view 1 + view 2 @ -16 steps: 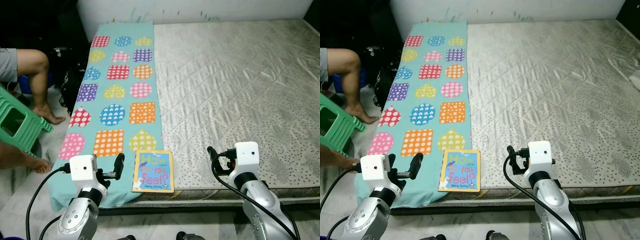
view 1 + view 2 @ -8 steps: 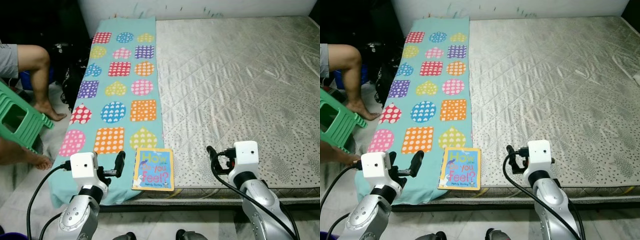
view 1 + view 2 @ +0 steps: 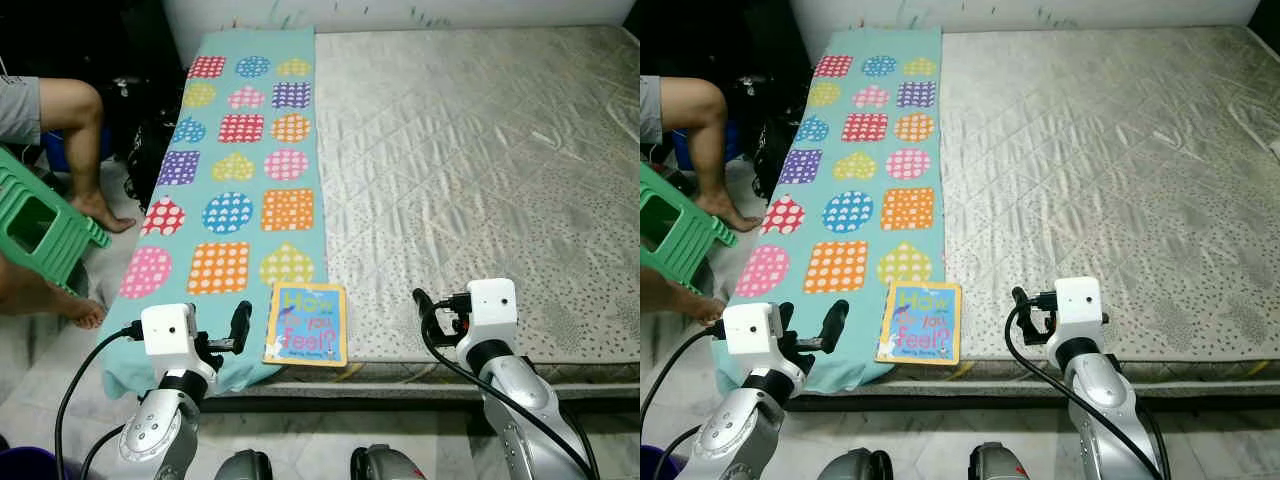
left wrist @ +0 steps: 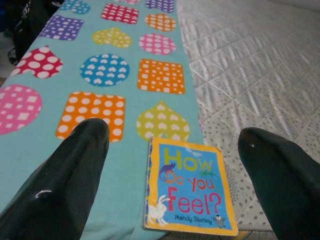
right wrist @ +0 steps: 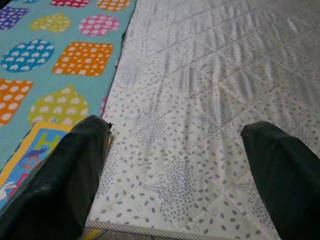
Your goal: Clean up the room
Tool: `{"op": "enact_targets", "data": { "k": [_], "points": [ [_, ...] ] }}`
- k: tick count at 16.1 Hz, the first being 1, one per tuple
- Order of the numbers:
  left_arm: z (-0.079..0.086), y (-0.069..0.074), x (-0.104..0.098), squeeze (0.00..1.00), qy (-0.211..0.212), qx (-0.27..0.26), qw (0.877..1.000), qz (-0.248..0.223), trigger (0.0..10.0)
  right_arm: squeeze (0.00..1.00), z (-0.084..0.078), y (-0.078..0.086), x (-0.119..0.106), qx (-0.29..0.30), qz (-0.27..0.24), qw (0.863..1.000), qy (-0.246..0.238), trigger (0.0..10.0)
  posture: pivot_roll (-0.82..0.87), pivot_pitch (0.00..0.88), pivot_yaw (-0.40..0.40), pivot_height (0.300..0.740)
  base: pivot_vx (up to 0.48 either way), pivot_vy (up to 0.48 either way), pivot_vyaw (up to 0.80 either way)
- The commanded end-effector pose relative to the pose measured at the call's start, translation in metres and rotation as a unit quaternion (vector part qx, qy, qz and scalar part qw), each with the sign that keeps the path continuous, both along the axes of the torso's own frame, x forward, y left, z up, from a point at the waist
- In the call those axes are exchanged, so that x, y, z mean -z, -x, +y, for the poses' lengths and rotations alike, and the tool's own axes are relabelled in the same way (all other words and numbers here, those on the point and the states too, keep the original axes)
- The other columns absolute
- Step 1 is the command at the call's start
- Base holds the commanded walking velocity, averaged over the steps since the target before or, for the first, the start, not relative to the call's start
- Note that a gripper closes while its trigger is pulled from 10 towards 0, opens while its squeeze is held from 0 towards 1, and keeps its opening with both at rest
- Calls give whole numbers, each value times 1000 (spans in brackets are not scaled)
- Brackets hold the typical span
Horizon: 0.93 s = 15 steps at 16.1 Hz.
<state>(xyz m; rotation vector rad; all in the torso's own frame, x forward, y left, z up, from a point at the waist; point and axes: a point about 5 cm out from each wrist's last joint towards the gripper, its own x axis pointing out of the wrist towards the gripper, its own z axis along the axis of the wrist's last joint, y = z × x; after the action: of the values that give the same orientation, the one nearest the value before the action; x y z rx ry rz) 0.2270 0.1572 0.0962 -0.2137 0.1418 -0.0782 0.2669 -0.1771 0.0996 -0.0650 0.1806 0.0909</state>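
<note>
Both tools (image 4: 170, 150) (image 5: 175, 150) agape, level, nr book (image 3: 307, 323).

Quilted cloth mattress (image 3: 480, 150), glossy book (image 3: 307, 323)

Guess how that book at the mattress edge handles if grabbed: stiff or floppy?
The book looks like a thick board book, so probably stiff. It lies flat, half on the patterned cloth, which may drag along. Its glossy cover could be slippery.

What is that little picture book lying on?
The book lies flat at the mattress's near edge, mostly on the patterned teal cloth, its right side over bare mattress. What is directly beneath it is covered.
</note>
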Motion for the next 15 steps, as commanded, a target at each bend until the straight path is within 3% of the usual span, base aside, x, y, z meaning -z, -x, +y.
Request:
{"op": "enact_targets", "data": {
  "k": [1, 6, 15],
  "points": [
    [3, 2, 0, 0, -4, -7, 1000, 5, 10000, 0, 1, 0, -2, -3, -3, 1000, 4, 10000, -62, 210, 46, 676, 0, 0, 0],
    [3, 1, 0, 0, -2, -10, 1000, 5, 10000, 0, 1, -2, -3, -3, -5, 1000, 5, 10000, -62, 212, 45, 622, 0, 0, 0],
    [3, 1, 1, 0, 2, -14, 1000, 4, 10000, 0, -1, -5, -4, -6, -12, 1000, 13, 10000, -64, 203, 44, 622, 0, 0, 0]
  ]
}}
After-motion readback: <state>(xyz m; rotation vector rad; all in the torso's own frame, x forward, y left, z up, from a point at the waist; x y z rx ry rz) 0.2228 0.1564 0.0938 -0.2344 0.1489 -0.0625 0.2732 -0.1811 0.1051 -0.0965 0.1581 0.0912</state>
